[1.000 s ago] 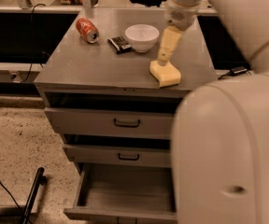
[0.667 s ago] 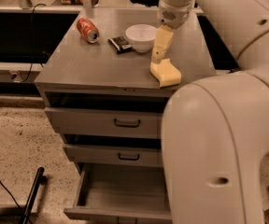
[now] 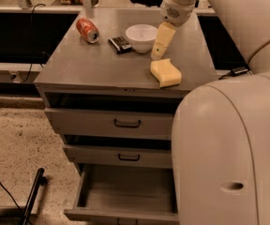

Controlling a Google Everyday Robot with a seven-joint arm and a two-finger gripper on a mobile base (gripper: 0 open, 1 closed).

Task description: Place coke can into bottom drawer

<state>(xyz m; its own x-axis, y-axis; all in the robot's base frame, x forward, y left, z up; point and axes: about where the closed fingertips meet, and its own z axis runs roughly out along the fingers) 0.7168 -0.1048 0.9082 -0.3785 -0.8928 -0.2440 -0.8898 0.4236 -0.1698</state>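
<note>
Coke can (image 3: 87, 30) lay on its side at the back-left of the cabinet top (image 3: 93, 64) - silver end facing front-right, well apart from the gripper. Right of it was a dark packet (image 3: 120, 44), then a white bowl (image 3: 141, 36) just beside that. Gripper (image 3: 156, 55) pointed down by the bowl's right edge, above a yellow sponge (image 3: 166, 73) - couldn't tell how far open it was. Bottom drawer (image 3: 125, 196) was pulled out below, plain grey inside.

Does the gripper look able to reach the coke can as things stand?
Probably yes: the coke can lies uncovered on the cabinet top. The gripper hangs right of the bowl, which with the dark packet sits between them.
</note>
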